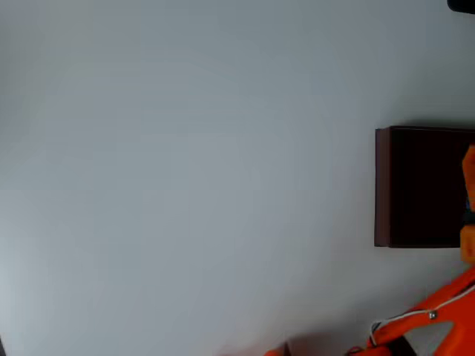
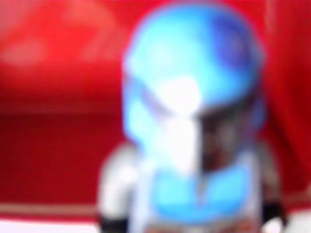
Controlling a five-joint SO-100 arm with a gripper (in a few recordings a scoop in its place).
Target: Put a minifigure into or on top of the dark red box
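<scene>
Close up, minifigure [image 2: 192, 126] blurs before dark red box [image 1: 382, 185].

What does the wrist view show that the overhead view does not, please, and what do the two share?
Wrist view: the minifigure, very close and blurred, its bright blue helmet with white markings in front of red surfaces.

Overhead view: the pale table, the dark red box partly in view from above at the right edge, with its near-black inside, and the orange arm at the lower right.

Shared: probably the box, since the red behind the figure looks like its walls, though the blur leaves that uncertain.
</scene>
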